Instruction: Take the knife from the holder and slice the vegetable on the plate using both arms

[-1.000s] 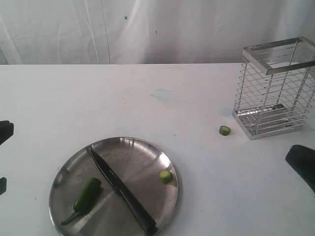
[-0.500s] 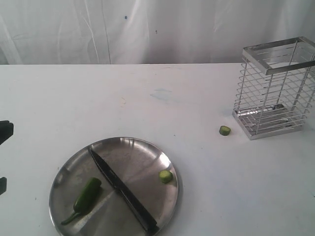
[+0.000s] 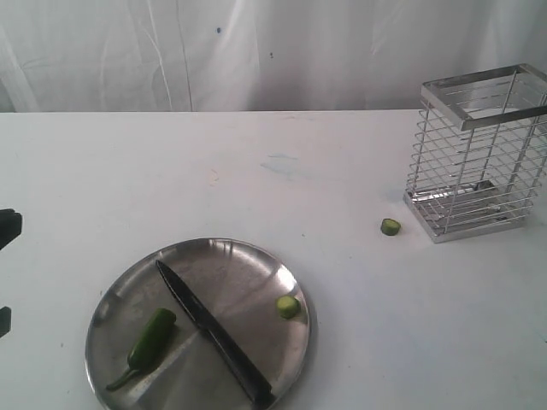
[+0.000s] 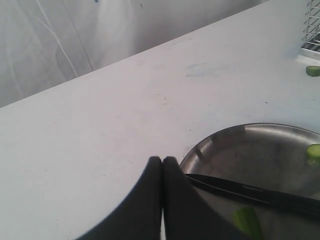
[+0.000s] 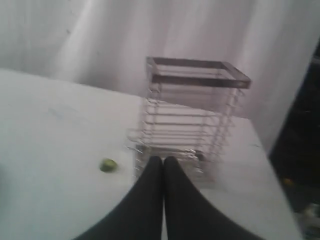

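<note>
Left of the plate (image 3: 244, 260), the left gripper (image 4: 162, 165) sits clenched, empty. On the plate lie chili (image 3: 150, 338), knife (image 3: 210, 331), then one slice (image 3: 287, 306). Right of the plate, the right gripper (image 5: 163, 163), clenched empty too, has just withdrawn from the outside view, so slicing looks finished.

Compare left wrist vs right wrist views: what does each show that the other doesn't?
Left wrist only: the plate with the knife lying across it, the chili, a slice near its rim, and the shut left gripper. Right wrist only: the holder in full, frame and rim, plus the shut right gripper. Both: the white table, the loose slice beside the holder, and the holder itself, though left wrist catches just its corner.
</note>
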{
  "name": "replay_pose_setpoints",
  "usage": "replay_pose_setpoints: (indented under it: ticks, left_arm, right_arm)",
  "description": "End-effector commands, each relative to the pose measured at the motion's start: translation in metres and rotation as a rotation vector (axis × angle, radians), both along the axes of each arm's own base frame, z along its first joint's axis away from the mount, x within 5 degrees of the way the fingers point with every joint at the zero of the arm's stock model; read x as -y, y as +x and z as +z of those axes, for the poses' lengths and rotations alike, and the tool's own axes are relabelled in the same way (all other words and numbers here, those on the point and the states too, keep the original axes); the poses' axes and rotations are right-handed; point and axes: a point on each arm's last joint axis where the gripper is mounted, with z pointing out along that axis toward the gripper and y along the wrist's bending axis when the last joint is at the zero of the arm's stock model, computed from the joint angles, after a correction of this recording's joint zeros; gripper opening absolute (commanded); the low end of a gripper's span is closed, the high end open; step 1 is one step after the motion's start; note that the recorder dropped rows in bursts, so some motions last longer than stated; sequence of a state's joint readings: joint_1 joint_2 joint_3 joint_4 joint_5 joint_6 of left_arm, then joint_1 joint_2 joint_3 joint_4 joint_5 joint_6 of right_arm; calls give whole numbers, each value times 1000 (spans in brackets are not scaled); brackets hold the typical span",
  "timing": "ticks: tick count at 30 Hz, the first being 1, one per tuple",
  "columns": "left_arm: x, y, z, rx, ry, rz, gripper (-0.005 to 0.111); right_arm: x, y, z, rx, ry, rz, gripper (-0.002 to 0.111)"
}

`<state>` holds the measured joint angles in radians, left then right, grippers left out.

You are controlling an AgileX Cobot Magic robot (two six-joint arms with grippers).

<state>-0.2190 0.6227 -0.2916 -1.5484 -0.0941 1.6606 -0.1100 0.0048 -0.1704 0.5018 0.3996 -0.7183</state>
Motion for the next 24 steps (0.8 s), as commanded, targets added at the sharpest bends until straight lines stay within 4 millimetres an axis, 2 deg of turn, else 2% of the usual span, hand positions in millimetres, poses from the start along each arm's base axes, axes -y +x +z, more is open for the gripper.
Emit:
replay_pose_setpoints:
  ticks: [1,3,7,13,15,18,21,24]
  left_arm:
    - [1,-1,1,0,-20,-4,0]
    - [1,-1,1,0,-20,-4,0]
    - [1,-1,1,0,-20,-4,0]
    - [1,-1,1,0,-20,-4,0]
    - [1,-1,1,0,-20,-4,0]
    - [1,-1,1,0,-20,-4,0]
    - [1,-1,1,0,-20,-4,0]
    - [1,-1,1,0,-20,-4,0]
  right_arm:
    - [18,2,-18,-76,-238,-158,0]
    - [20,3,-33,-140,-270,-174,0]
    - [19,5,-63,-245,-203,-150,0]
    - [17,10,-44,-21,-154,-134,0]
    - [16,11,-34,87,-85,-138,0]
    - [15,11,-26,172,129,-138,0]
    - [16,11,-32,101,361,-153,0]
    - [18,8,-55,-147,357,-220,0]
